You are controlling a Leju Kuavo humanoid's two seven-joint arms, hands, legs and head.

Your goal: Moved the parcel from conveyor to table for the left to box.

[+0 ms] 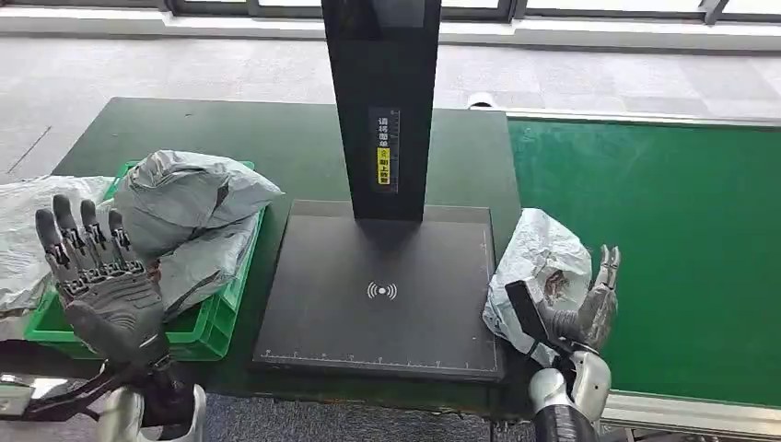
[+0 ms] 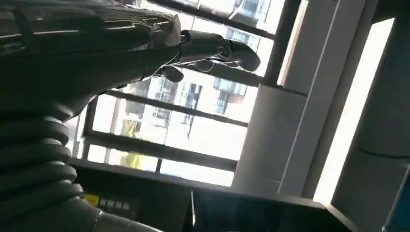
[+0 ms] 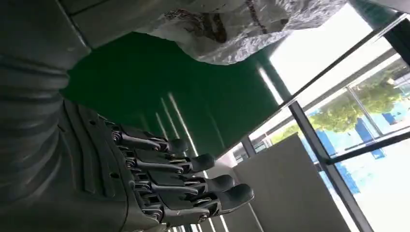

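Now right hand (image 1: pixel 589 308) (fingers apart) beside parcel (image 1: pixel 539 262) on conveyor (image 1: pixel 663 249).

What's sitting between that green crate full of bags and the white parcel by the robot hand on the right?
In the head view, the black scanner platform with its upright post.

the head view is evenly lit by daylight from the windows (image 1: pixel 460 7) along the far wall, sharp throughout, with a soft shadow under the black post (image 1: pixel 382 101) on the scanner base. both wrist views are strongly backlit: blown-out window glare leaves the left hand (image 2: pixel 145 43) nearly silhouetted and slightly blurred, and the right hand (image 3: pixel 159 179) dim against the bright panes.
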